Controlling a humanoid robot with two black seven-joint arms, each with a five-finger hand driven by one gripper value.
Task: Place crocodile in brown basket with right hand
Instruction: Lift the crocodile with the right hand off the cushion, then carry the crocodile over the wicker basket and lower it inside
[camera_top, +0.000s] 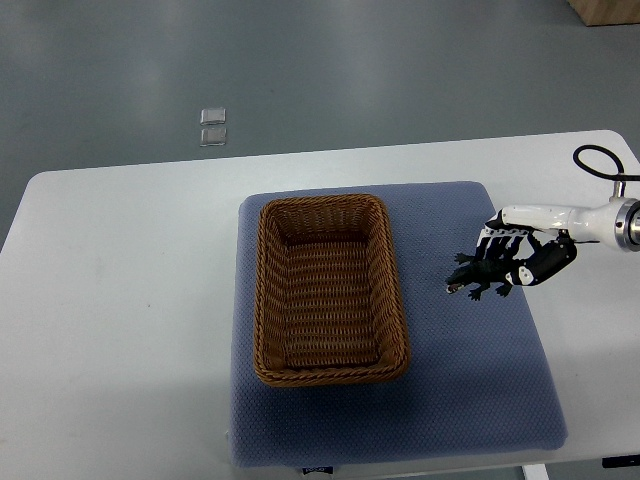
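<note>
On the white tabletop (120, 300), a blue-grey padded mat (470, 390). On the mat's 9 o'clock half, the brown wicker basket (266, 300), long side running 12 to 6, nothing inside.

Well to 3 o'clock of the basket, above the mat's 3 o'clock edge, the right hand (522, 252), entering from the picture's 3 o'clock side on a white forearm. Curls its white fingers (500, 236) over the top and brings the dark thumb in from 5 o'clock, pinching the rear of the black crocodile (478, 280).

Front half of the crocodile out of the hand toward 8 o'clock, snout aimed at the basket, legs splayed, well clear of the basket's rim. Cannot tell whether lifted off the mat or touching it.

At 1 o'clock of the hand, a black cable loop (598, 160). Beyond the tabletop's 12 o'clock edge, on the grey floor (400, 70), two small clear square pieces (212, 127), one just beside the other.
</note>
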